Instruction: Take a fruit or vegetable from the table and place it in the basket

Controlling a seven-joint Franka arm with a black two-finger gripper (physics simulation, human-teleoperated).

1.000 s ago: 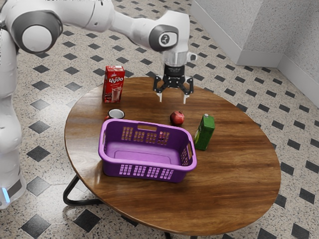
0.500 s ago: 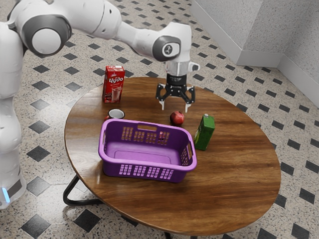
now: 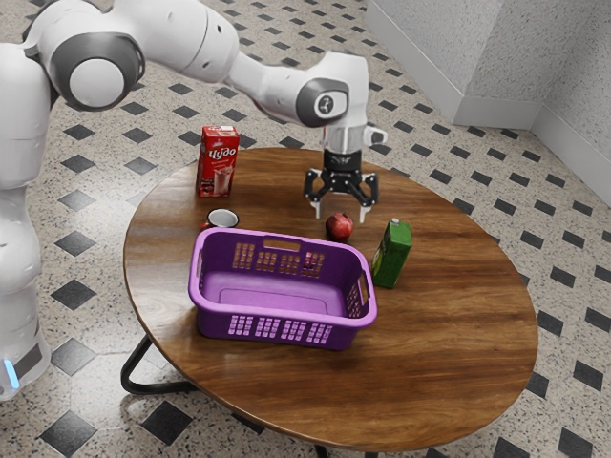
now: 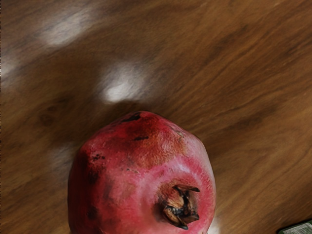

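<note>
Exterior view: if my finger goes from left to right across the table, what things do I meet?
Red carton → pomegranate → green carton.

The round, brown wooden surface (image 3: 449, 334), its grain streaked darker and catching pale patches of light, stands on dark legs and carries an upright purple basket (image 3: 267, 313) with slotted sides and handle holes. Behind the basket in the exterior view, a red carton (image 3: 218, 162) stands upright near the surface's far edge, with a mug (image 3: 222, 218), pale inside, between the two. A red pomegranate (image 3: 339, 226), its dry brown crown showing in the wrist view, rests near the basket's far side, and an upright green carton (image 3: 392, 254) stands just beside the basket's end at the exterior view's right.
</note>
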